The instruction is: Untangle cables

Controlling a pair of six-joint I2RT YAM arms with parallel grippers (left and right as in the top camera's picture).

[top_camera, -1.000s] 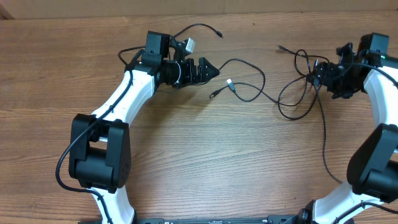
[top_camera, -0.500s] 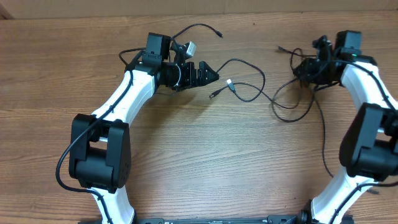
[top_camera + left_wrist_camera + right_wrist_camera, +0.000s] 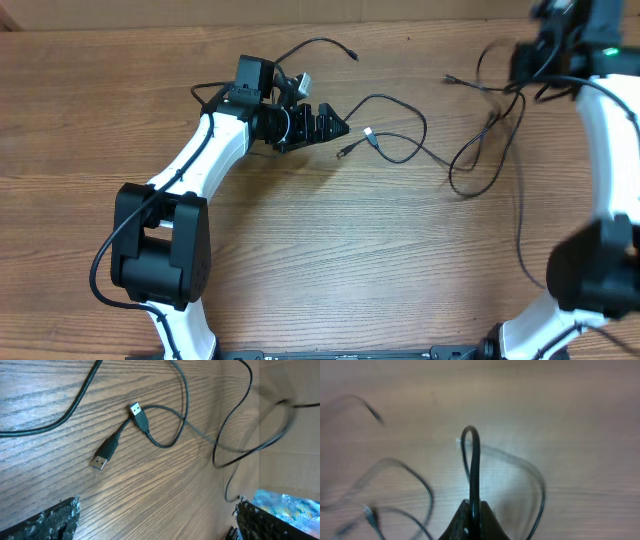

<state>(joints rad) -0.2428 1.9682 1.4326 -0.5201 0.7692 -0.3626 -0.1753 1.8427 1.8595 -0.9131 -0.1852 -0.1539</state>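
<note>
While the right gripper (image 3: 474,514) hangs at the upper right of the overhead frame, its jaws are pinched tight on a loop of one black cord, which arches up out of the fingers in the right wrist view. The cables (image 3: 470,160) trail from that grip down the right side and sprawl leftwards across the wooden table (image 3: 300,260) to the centre, where two USB plugs (image 3: 140,417) lie near each other. The left gripper (image 3: 340,122) sits at upper centre, jaws spread wide, holding nothing, with the plugs right in front of it. This looks like the pull-apart step: one strand gripped, ready to come free of the tangle. Next call, I'd say: draw that strand away while the left side pins or takes the plug ends, watching for snags where the loops cross.
</note>
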